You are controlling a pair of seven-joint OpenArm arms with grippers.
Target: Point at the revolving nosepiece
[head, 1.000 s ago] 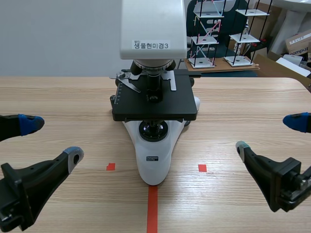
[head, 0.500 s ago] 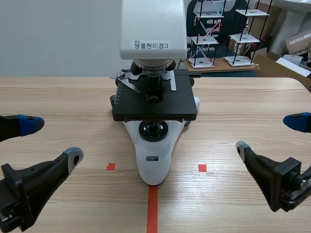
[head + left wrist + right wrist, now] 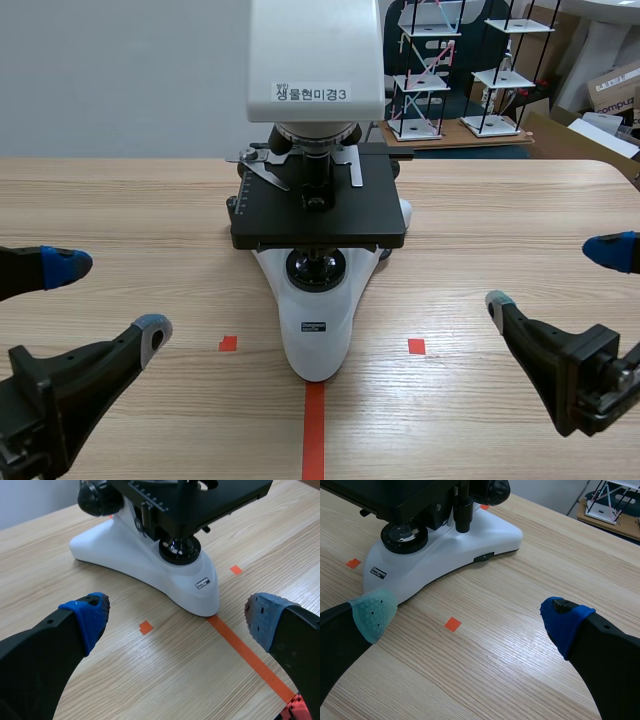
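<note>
While both grippers hang low at the near end of the table (image 3: 500,200), the revolving nosepiece (image 3: 313,133) sits high on the microscope (image 3: 318,200) at mid-table. It lies directly under the white head (image 3: 315,60) and above the black stage (image 3: 370,215), with an objective (image 3: 322,172) pointing down from it.

Left gripper (image 3: 108,296): fingers spread wide, nothing held. It is low, off to the left of the white base (image 3: 318,330) and clear of it. The nosepiece lies ahead, to the right & well above, no contact.

Right gripper (image 3: 553,277): likewise wide open & empty, low, off to the right of the base. The nosepiece lies ahead, to the left & well above.

Left wrist view: the left gripper (image 3: 176,615) frames the base front (image 3: 150,565) & the stage underside (image 3: 200,500), w/ a blue pad (image 3: 87,612) on one side and a grey-blue pad (image 3: 262,617) on the other.

Right wrist view: the right gripper (image 3: 468,616) faces the base flank (image 3: 465,545), w/ a grey-green pad (image 3: 372,612) & a blue pad (image 3: 565,620) well apart.

Orange-red tape marks lie either side of the base and in front of it. White racks (image 3: 430,70) stand beyond the table.
</note>
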